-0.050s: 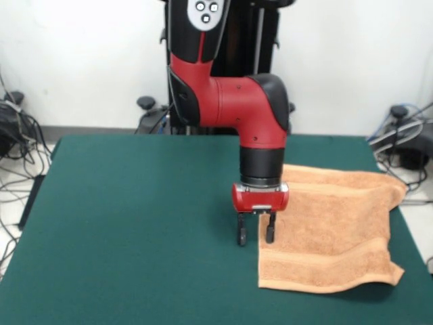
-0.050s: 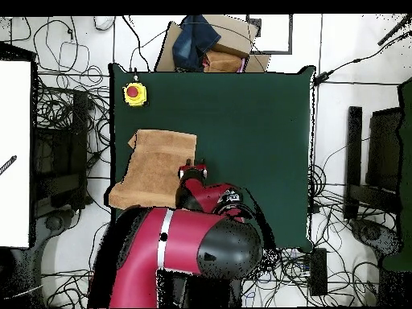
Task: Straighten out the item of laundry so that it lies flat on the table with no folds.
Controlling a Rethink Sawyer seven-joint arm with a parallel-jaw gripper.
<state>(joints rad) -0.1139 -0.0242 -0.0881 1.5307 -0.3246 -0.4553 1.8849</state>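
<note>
Front view, jaws (image 1: 256,235) apart, empty, at towel's (image 1: 331,230) left edge, table (image 1: 135,223).

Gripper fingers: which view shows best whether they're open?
Front view. The gripper hangs at the towel's left edge, both fingers seen side-on with a clear gap between them: open. In the overhead view the arm covers most of the gripper; its opening can't be read.

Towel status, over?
Gripper open, empty, at towel's edge. Towel nearly flat; one corner overhangs table, another curls. Nothing in the way.
</note>
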